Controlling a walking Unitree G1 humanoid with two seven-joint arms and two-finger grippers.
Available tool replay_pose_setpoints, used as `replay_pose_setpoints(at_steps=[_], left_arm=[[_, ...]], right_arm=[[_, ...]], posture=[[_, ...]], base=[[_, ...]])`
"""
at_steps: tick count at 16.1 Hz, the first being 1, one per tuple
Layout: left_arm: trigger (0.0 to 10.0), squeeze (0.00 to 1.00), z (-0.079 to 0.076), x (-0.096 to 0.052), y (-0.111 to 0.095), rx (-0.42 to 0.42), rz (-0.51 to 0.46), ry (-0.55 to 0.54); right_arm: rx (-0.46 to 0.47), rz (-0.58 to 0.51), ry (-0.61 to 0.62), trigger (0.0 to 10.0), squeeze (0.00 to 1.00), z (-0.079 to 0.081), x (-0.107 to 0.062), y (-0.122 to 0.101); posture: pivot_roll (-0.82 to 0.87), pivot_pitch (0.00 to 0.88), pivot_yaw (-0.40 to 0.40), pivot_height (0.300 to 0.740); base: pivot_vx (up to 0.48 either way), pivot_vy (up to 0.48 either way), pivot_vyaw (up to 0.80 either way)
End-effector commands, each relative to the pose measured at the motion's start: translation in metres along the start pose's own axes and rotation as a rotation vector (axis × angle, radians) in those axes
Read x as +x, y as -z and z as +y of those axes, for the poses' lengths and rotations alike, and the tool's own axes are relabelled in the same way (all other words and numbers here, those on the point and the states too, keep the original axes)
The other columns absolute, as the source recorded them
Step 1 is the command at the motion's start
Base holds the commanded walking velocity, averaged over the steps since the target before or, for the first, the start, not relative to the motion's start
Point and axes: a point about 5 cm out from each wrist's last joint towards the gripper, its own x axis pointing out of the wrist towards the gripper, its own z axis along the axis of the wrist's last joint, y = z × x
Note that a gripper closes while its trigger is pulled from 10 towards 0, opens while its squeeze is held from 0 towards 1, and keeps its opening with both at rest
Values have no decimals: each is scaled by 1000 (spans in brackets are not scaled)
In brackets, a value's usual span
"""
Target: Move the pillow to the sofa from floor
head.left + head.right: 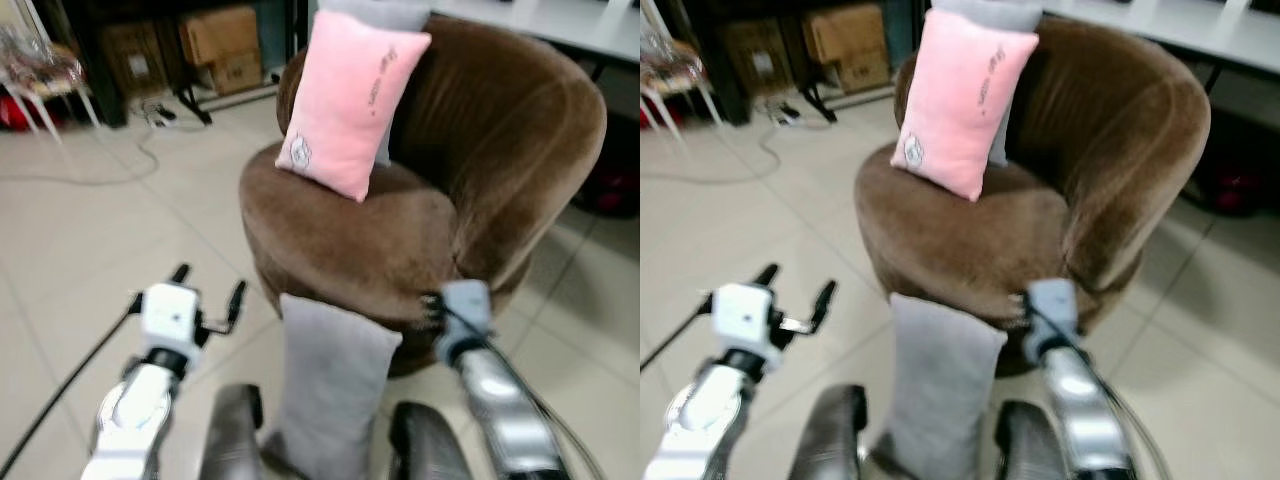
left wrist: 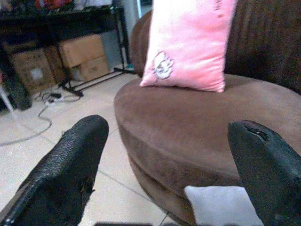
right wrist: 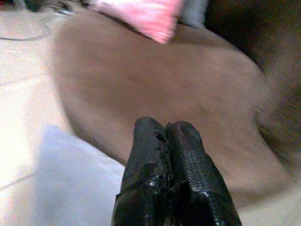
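Observation:
A grey pillow [image 1: 330, 385] stands on the tiled floor, leaning against the front of the round brown sofa [image 1: 350, 235]. A pink pillow [image 1: 350, 100] rests upright on the sofa seat against the backrest. My left gripper [image 1: 207, 290] hovers left of the grey pillow, open, with its fingers [image 2: 66, 169] wide apart and nothing between them. My right gripper [image 1: 432, 305] is to the right of the grey pillow's top, close to the sofa front. Its fingers [image 3: 188, 169] are shut together and hold nothing. The grey pillow [image 3: 75, 183] lies just beside them.
Cardboard boxes [image 1: 220, 45] and a dark shelf stand at the back left, with a cable [image 1: 130, 160] trailing over the floor. A white table edge [image 1: 560, 25] runs behind the sofa. Open tiled floor [image 1: 90, 250] lies to my left.

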Motion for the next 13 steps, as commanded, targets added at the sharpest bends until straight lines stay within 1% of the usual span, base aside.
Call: replay_pose_setpoints(at_steps=[1, 3, 7, 9, 10, 11, 13], left_arm=[[10000, 114, -3, 3, -2, 2, -10, 10], [10000, 114, -2, 3, 0, 6, -9, 8], [10000, 102, -1, 6, -1, 1, -18, 13], [10000, 102, -2, 6, -3, 6, -23, 36], [10000, 106, 0, 4, -4, 11, -22, 51], [10000, 106, 4, 0, -7, 30, -20, 76], [10000, 106, 8, -3, -11, 46, -22, 93]], right_arm=[[-18, -19, 20, 10000, 0, -8, 1, -7], [-15, -29, 30, 10000, 0, -8, 2, -8], [-6, -27, 38, 10000, 0, -12, 3, -10], [-20, -6, 31, 10000, 0, -15, 8, -10], [-19, 23, 23, 10000, 0, -17, 15, -8], [-19, 47, 18, 10000, 0, -19, 24, -9], [-25, 74, 22, 10000, 0, -23, 35, -8]], posture=[[100, 0, -41, 520], [92, 0, -53, 520], [63, 0, -69, 520], [47, 0, -64, 520], [41, 0, -61, 520], [43, 14, -60, 520], [54, 55, -59, 520]], base=[[285, 0, 0], [257, 0, 0], [0, 0, 0], [0, 0, 0], [0, 0, 0], [0, 0, 0], [0, 0, 0]])
